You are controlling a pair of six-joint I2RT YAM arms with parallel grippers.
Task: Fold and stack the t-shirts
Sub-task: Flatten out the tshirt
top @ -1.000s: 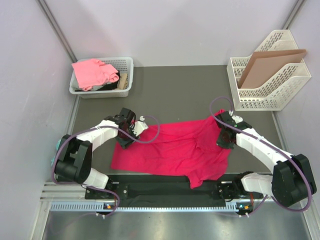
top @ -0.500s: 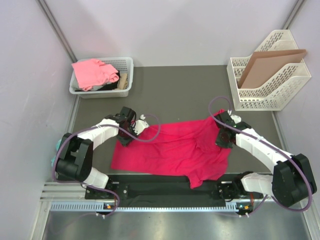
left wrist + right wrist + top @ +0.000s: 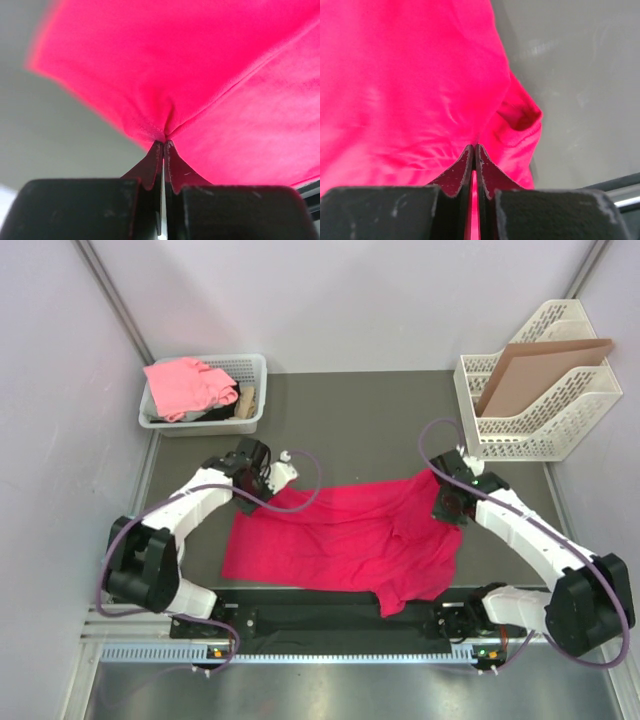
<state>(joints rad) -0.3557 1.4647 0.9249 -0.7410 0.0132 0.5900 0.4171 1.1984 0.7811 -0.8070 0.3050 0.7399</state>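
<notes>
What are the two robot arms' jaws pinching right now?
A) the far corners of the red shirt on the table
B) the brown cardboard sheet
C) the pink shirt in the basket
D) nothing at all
A: both wrist views show the left jaws and right jaws shut with the red shirt puckered between them, and the overhead view places them at its two far corners.

White basket (image 3: 210, 427) at back left, white file rack (image 3: 520, 445) with brown cardboard sheet (image 3: 540, 365) at back right

The top view looks straight down on the whole red shirt (image 3: 340, 540). Each wrist view sits very close at one far corner, so all three share it.
</notes>
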